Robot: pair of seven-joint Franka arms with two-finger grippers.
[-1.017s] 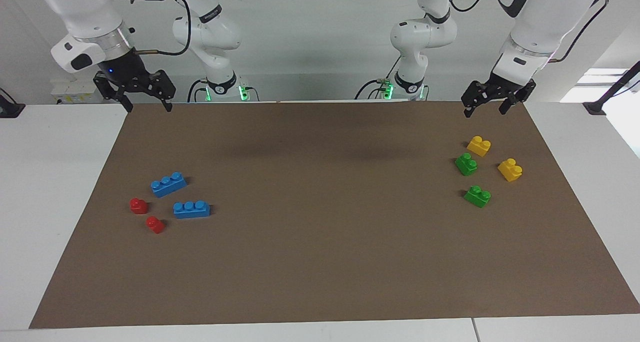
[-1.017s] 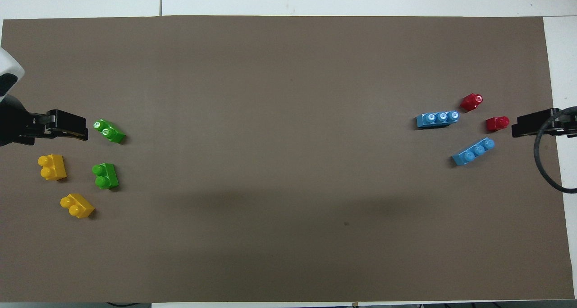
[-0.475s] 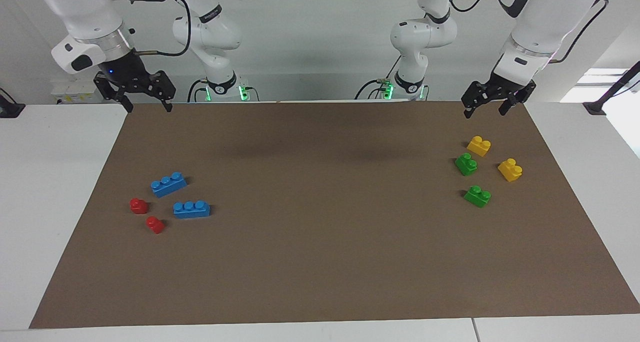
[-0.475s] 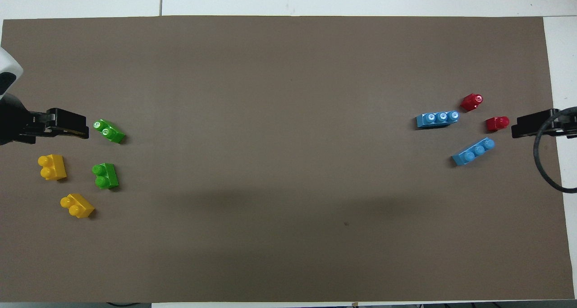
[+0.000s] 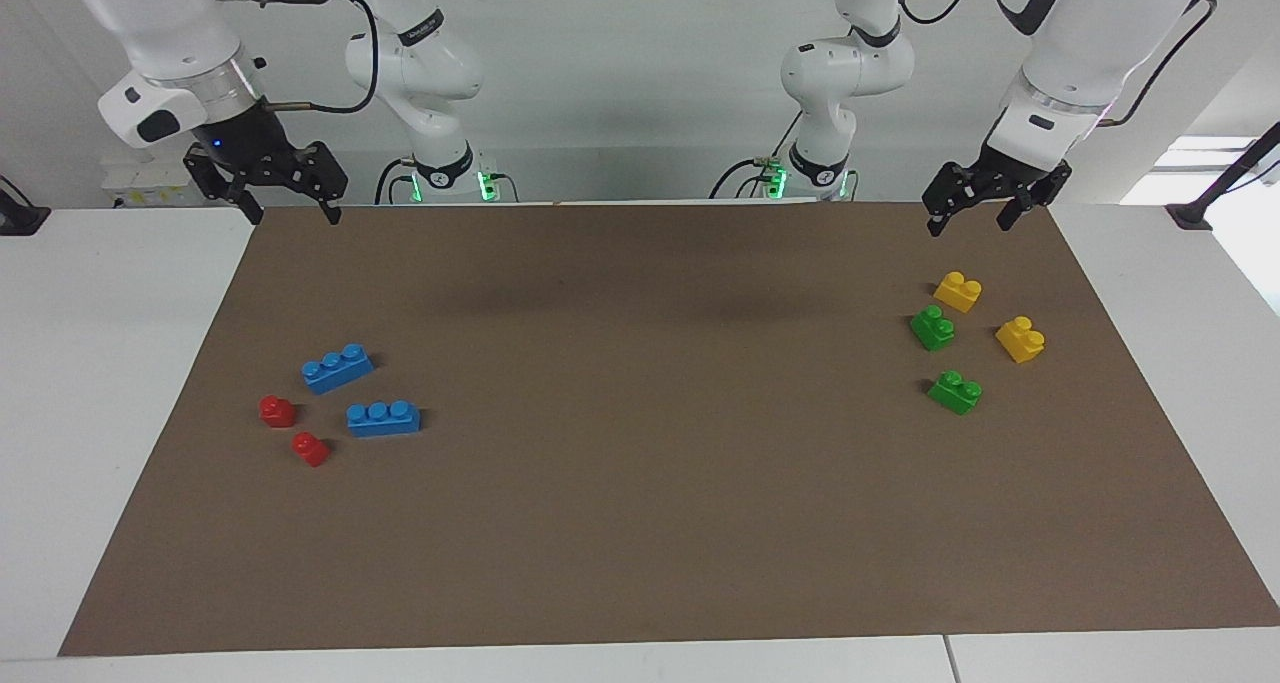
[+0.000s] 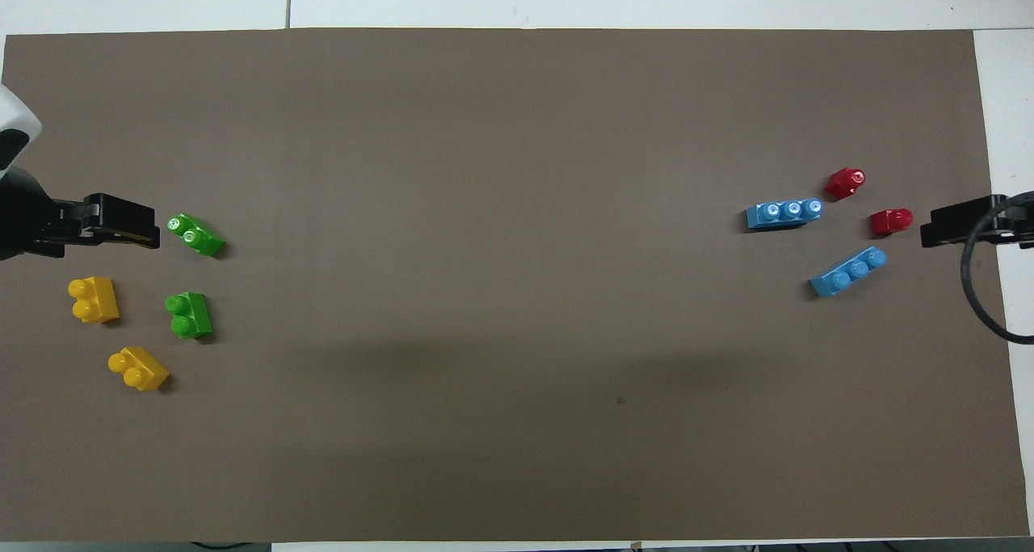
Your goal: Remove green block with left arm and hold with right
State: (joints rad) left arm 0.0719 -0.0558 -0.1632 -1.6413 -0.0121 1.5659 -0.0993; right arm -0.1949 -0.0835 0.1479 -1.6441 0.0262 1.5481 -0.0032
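Overhead, left hand (image 5: 971,218) hangs wide and empty above the desk's (image 5: 640,523) robot-side edge; two green blocks (image 5: 932,328) (image 5: 955,392) lie untouched. Right hand (image 5: 287,205) wide, waiting.

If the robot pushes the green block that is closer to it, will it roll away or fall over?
Probably neither. The small bright green plastic two-stud brick sits flat on the brown mat, low and boxy, so it should slide. It looks stiff and light. A push might bump it into the yellow two-stud brick beside it.
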